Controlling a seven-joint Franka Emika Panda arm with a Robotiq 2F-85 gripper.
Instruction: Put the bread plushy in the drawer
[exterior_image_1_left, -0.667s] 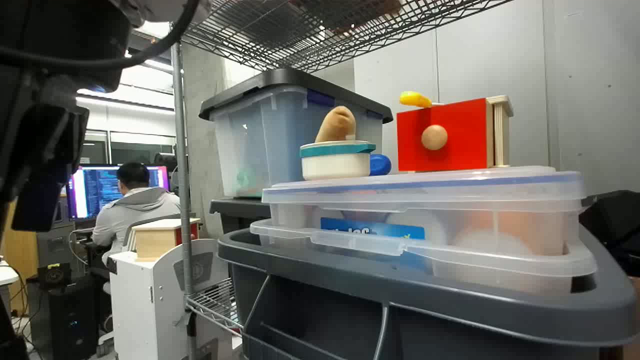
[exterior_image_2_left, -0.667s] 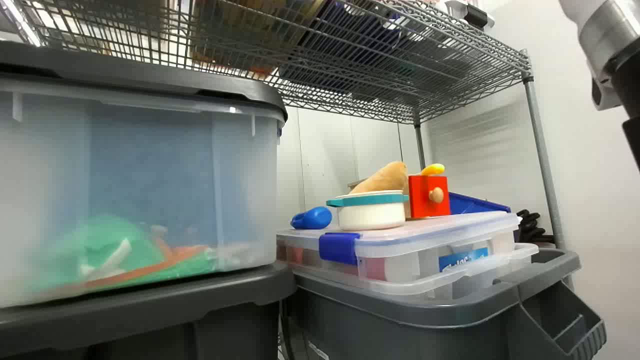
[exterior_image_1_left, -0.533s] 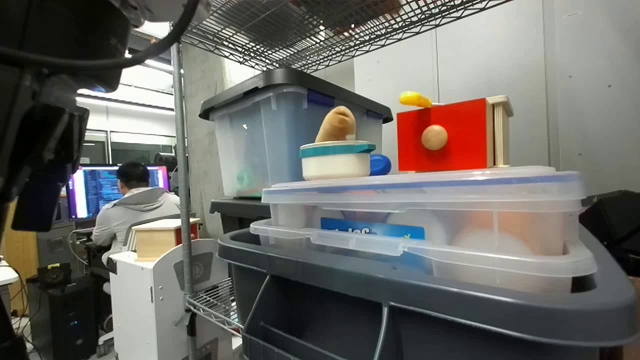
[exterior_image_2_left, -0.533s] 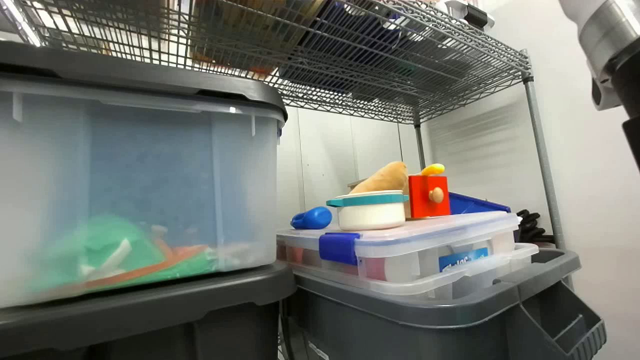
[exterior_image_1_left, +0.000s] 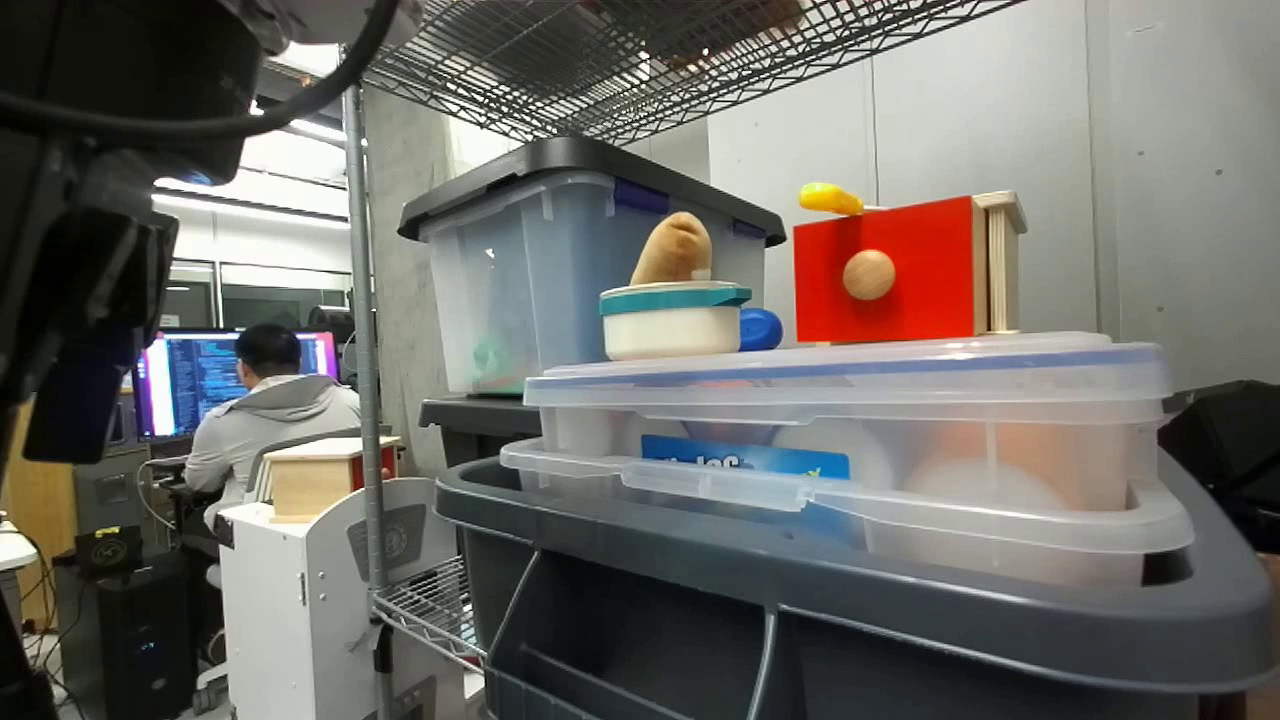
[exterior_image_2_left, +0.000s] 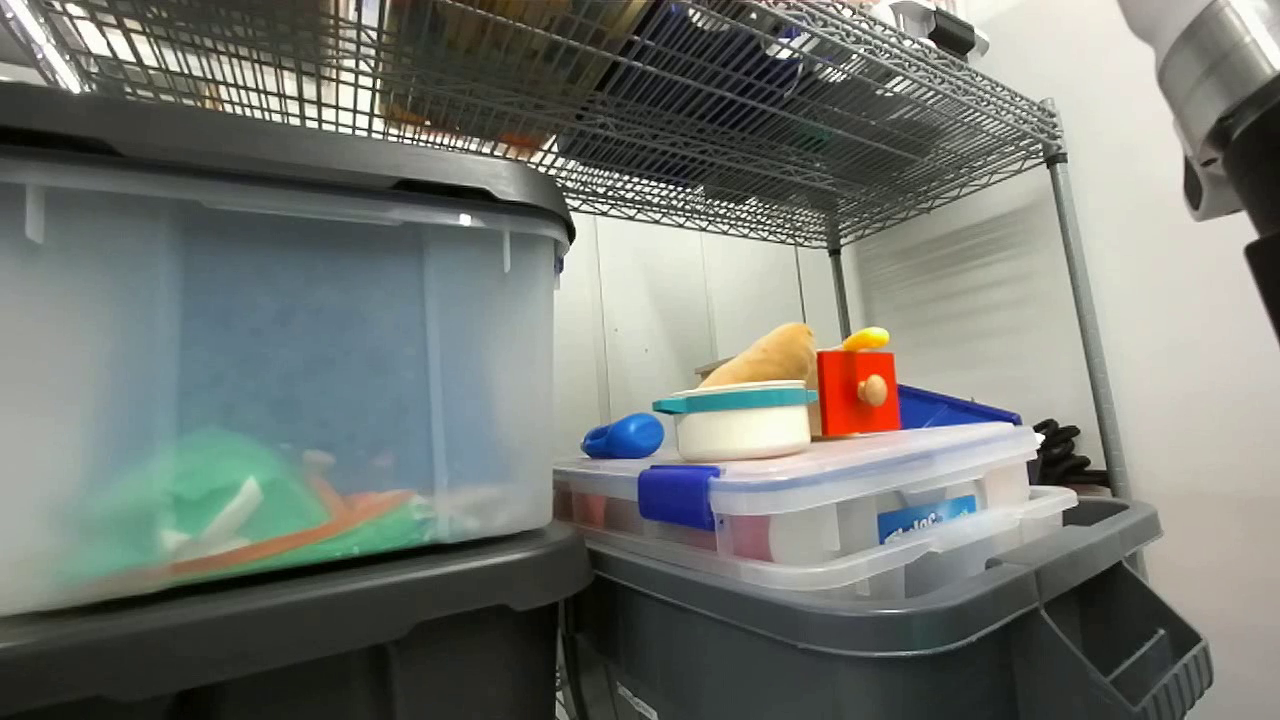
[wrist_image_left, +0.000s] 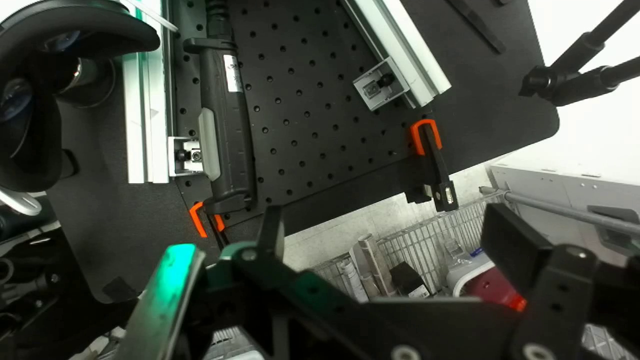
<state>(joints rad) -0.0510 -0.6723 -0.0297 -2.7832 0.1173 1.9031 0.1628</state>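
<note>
The bread plushy (exterior_image_1_left: 673, 250) is a tan, rounded loaf. It leans up out of the white pot with a teal rim (exterior_image_1_left: 672, 332). In an exterior view the plushy (exterior_image_2_left: 768, 358) slants above the pot (exterior_image_2_left: 745, 432); its lower end is hidden by the rim. The drawer unit (exterior_image_1_left: 915, 310) has a red front, a pale round knob and wooden sides. It looks shut, and it also shows in an exterior view (exterior_image_2_left: 838, 405). My gripper (wrist_image_left: 393, 237) is open and empty in the wrist view, its fingers wide apart, well away from plushy and drawer.
Pot and drawer stand on a clear plastic bin lid (exterior_image_1_left: 850, 365) over a dark tote (exterior_image_1_left: 860, 560). A yellow object (exterior_image_1_left: 828, 198) lies on the drawer unit. A blue object (exterior_image_2_left: 625, 437) sits by the pot. A wire shelf (exterior_image_2_left: 700, 120) hangs above. A tall bin (exterior_image_1_left: 590, 270) stands behind.
</note>
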